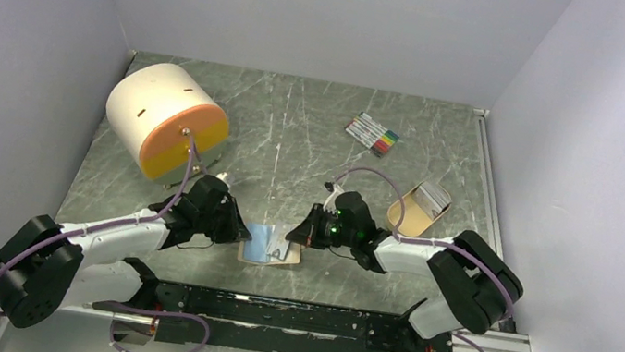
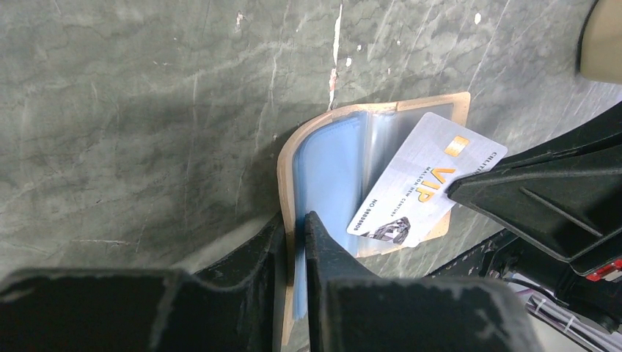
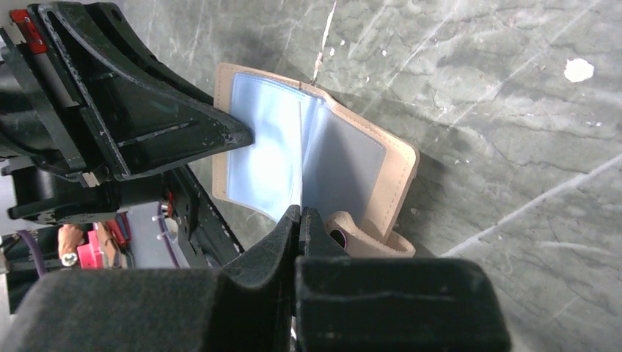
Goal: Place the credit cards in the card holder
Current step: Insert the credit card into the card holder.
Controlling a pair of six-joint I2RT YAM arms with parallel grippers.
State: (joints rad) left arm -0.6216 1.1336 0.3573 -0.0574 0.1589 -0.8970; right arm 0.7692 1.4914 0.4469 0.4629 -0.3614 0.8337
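Observation:
The tan card holder [image 1: 271, 254] lies open on the table between my grippers, its pale blue sleeves up. My left gripper [image 1: 239, 232] is shut on the holder's left cover and sleeve edge [image 2: 295, 220]. My right gripper [image 1: 298, 235] is shut on a white credit card [image 2: 418, 187] marked VIP and holds it tilted over the clear sleeves of the holder [image 2: 323, 169]. In the right wrist view the card shows edge-on between my shut gripper [image 3: 301, 214], above the holder [image 3: 400, 169] and its snap tab. More credit cards [image 1: 434, 194] stand in a tan tray.
The tan open-topped tray [image 1: 403, 218] sits right of the right gripper. A bundle of coloured marker pens [image 1: 372, 134] lies at the back. A big white and orange cylinder [image 1: 166, 120] stands at the back left, close to the left arm. Walls surround the table.

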